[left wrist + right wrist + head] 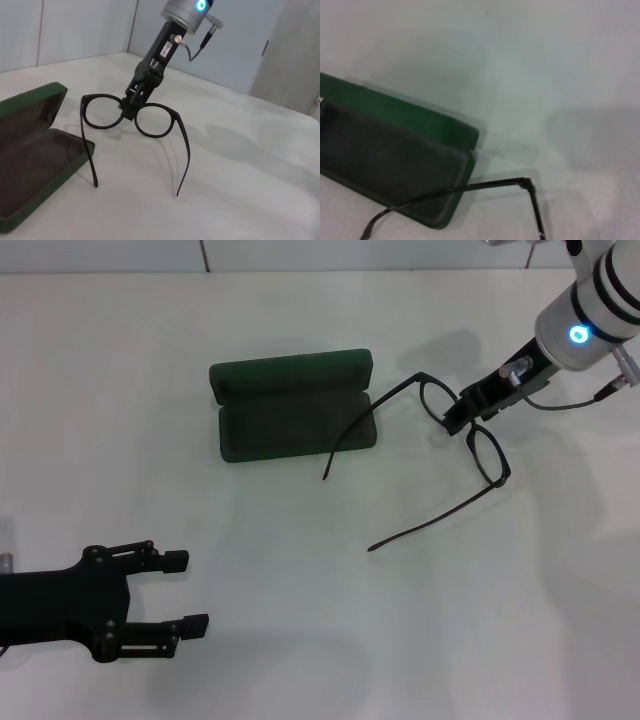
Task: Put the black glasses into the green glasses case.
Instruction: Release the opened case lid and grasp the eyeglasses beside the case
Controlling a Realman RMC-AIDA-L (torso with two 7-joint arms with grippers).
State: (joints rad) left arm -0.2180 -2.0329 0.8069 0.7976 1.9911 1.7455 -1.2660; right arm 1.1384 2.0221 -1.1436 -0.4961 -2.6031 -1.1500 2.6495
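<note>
right claw [458, 420] clenched on the black glasses [470, 435] bridge, beside the green glasses case [295, 405].

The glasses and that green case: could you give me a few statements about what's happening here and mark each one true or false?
1. The case lies open on the table. True.
2. The glasses are already inside the case. False: they are beside it, with one temple arm reaching over its open tray.
3. The right end effector grips the glasses at the bridge between the lenses. True.
4. The left end effector is shut on the case. False: it is open, well away from the case, holding nothing.
5. The temple arms are folded. False: both are spread open.
</note>
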